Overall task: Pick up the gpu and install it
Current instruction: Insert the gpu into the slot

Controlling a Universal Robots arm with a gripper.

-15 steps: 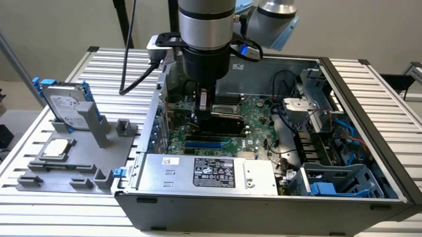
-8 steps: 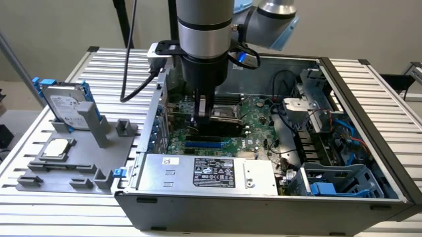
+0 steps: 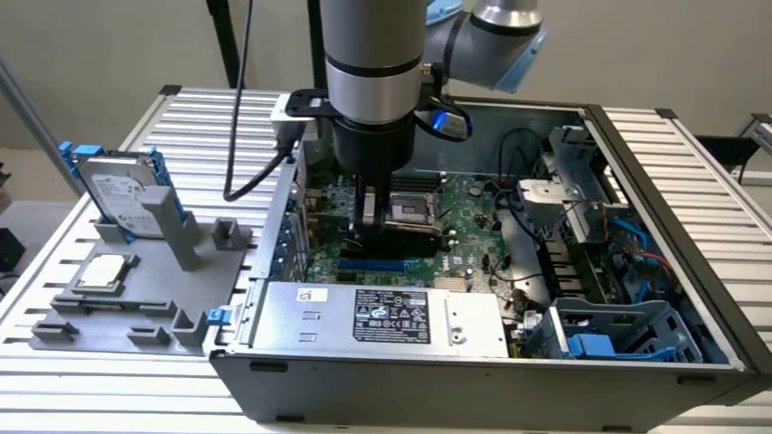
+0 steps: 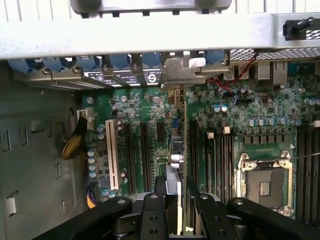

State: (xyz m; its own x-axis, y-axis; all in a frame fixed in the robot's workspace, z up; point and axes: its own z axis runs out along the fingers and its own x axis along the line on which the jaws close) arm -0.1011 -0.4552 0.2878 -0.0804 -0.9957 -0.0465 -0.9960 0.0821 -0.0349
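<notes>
Tool (image 4: 176, 200) clamping upright gpu (image 4: 183, 150), bracket at case rear, above motherboard (image 4: 140, 107) slots

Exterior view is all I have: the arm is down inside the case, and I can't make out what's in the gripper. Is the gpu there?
Observer: Yes. In the wrist view the gpu stands on edge, clamped in the gripper, above the motherboard.
Operator: Where is its bracket?
Observer: The silver bracket is up against the case's rear wall, in the row of blue slot clips.
Operator: What lies next to the card on the board?
Observer: Black expansion slots run parallel to it, and a white slot lies beyond them.
</notes>
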